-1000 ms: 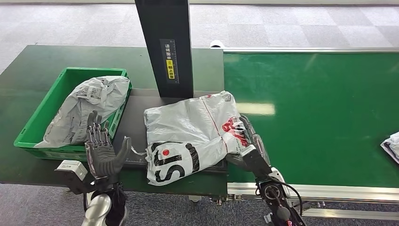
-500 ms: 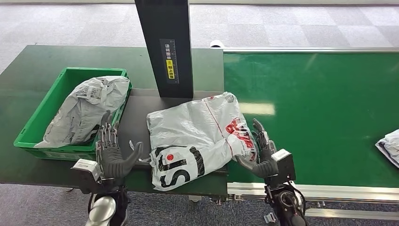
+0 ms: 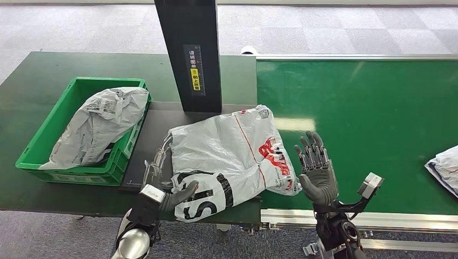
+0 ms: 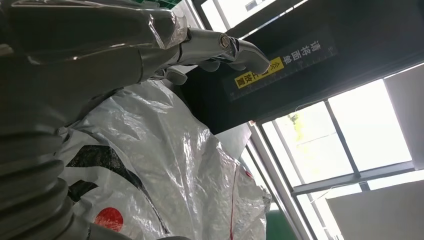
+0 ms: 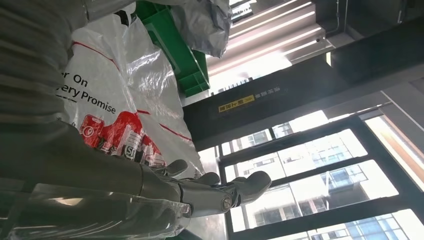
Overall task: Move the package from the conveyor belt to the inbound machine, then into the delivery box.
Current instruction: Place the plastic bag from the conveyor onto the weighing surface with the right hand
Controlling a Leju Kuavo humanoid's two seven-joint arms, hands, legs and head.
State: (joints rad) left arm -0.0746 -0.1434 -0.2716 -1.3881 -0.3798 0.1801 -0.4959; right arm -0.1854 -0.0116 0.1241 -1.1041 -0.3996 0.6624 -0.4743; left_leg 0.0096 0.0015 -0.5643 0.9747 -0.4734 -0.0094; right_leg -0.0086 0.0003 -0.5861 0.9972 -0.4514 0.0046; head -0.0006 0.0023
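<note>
The white package (image 3: 227, 154) with red and black print lies on the inbound machine's dark plate (image 3: 154, 121), its right corner hanging over the green conveyor belt (image 3: 367, 108). My left hand (image 3: 162, 181) lies against the package's near left edge, fingers stretched out along it and thumb touching the printed corner. In the left wrist view the fingers (image 4: 220, 47) stand straight above the package (image 4: 165, 165). My right hand (image 3: 316, 170) is raised over the belt, fingers apart, a small gap from the package's right edge. The right wrist view shows the spread fingers (image 5: 220, 190) beside the package (image 5: 115, 100).
The machine's black column (image 3: 189, 54) stands just behind the package. A green crate (image 3: 40, 137) at the left holds a grey package (image 3: 102, 124). Another package (image 3: 444, 167) lies on the belt at the right edge. The table's front edge is just below my hands.
My right hand has let go of the package's right edge and lifted away over the belt. My left hand has moved right to the package's left edge. The package shifted slightly right.
</note>
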